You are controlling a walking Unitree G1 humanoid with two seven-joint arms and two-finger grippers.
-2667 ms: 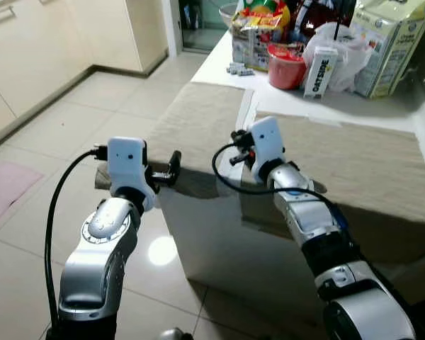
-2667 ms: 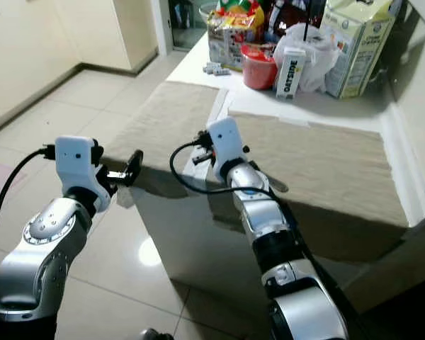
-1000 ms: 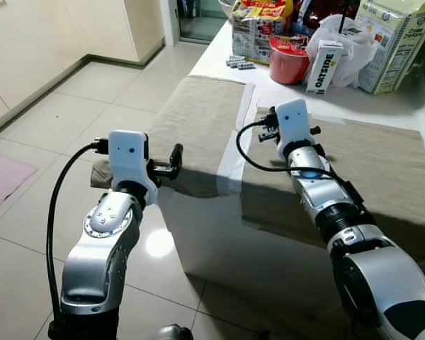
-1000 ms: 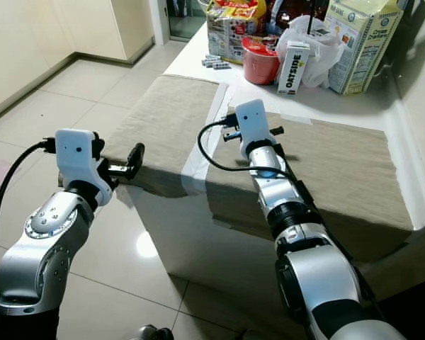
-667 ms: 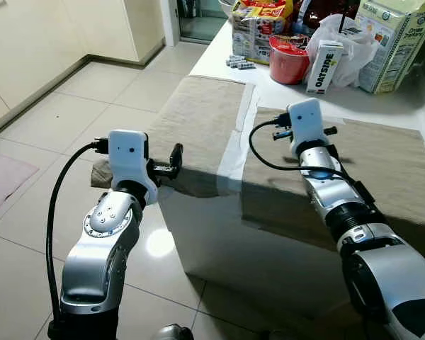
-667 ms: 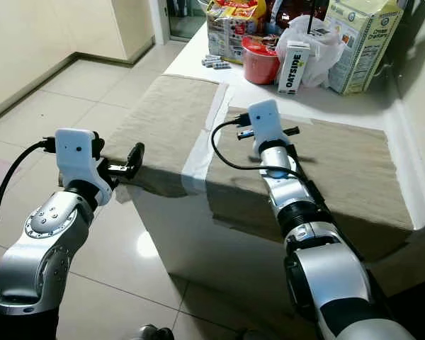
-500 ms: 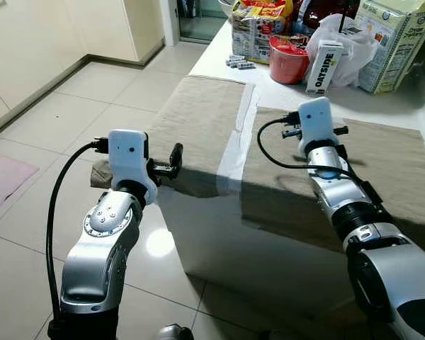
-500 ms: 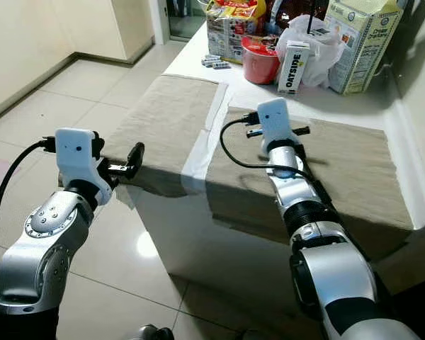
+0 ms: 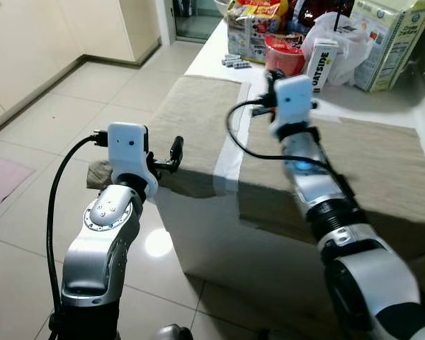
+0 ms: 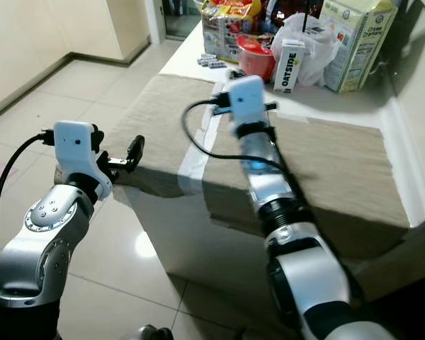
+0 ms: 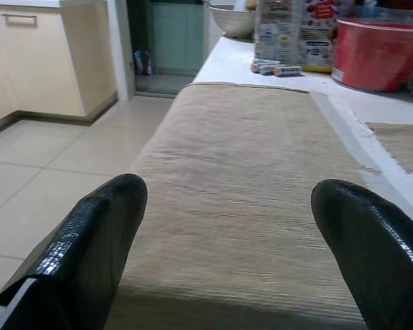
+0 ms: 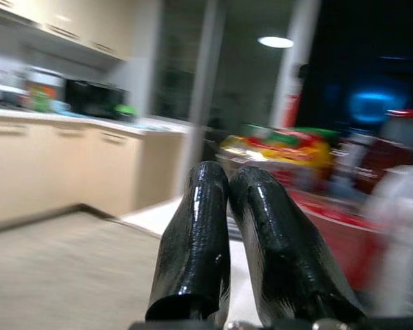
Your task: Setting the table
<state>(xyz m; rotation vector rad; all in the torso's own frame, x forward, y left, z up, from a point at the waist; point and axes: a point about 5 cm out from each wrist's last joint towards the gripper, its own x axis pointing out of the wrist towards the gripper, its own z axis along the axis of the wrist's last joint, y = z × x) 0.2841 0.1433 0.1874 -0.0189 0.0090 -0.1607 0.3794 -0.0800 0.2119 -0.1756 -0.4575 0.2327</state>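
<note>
a white table (image 9: 219, 60) runs from the frame's centre to the upper right, its near edge dropping to a plain white front over glossy floor tiles (image 9: 35, 120). two beige woven placemats lie side by side on it. the left placemat (image 9: 198, 120) overhangs the table's left and near edges; one corner sags off just left of the left arm. the right placemat (image 9: 382, 163) spans the right half and droops over the near edge in shadow. a bare white strip of table shows between them.

the left gripper (image 9: 174, 152) sits at centre left, level with the near edge of the left placemat, fingers spread wide apart and holding nothing. in the left wrist view those fingers (image 11: 89, 240) flank the mat's near edge, with the whole length of mat open ahead.

the right gripper (image 12: 237, 227) is raised above the gap between the mats, toward upper centre; the black fingertips show just past its white wrist housing in the head views. in the right wrist view the two fingers are pressed together with nothing between them, and everything behind is blurred.

the table's far end, along the top of the frame, is crowded: a red bowl (image 9: 283, 51), a small oatside carton (image 9: 321, 64), a white plastic bag (image 9: 347, 42), a large carton (image 9: 397, 39) cut by the top edge, snack packets (image 9: 251, 28), and small batteries (image 9: 234, 62) that are hard to make out. open floor fills the left side up to cream cabinets (image 9: 28, 42).
</note>
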